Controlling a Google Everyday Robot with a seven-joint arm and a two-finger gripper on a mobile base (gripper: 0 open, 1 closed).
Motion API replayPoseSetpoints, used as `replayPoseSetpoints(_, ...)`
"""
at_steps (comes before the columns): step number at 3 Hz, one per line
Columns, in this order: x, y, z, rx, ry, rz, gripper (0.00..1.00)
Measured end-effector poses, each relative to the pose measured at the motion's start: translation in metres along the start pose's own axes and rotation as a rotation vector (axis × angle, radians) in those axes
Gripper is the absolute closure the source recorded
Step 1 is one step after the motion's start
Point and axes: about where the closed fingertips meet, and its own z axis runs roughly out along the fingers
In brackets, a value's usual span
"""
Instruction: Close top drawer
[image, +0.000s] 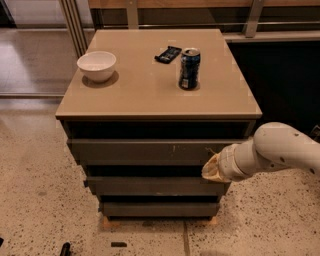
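The top drawer (145, 150) is a wide grey-brown flat front with small pale scratches right of centre, just under the tan cabinet top (150, 95). A dark gap shows above it. My gripper (211, 168) is at the end of the white arm coming in from the right. It sits against the right end of the top drawer's front, near its lower edge. Two narrower grey drawer fronts (150, 186) lie below.
On the cabinet top stand a white bowl (97, 65) at the left, a blue can (189, 68) right of centre, and a dark flat packet (167, 53) behind it. Speckled floor surrounds the cabinet. A dark wall lies to the right.
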Motion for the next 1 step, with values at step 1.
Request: replayPoseSetpoints(1,0.0004,0.0138,-0.0008,-0.047,0.007,0.007,0.87)
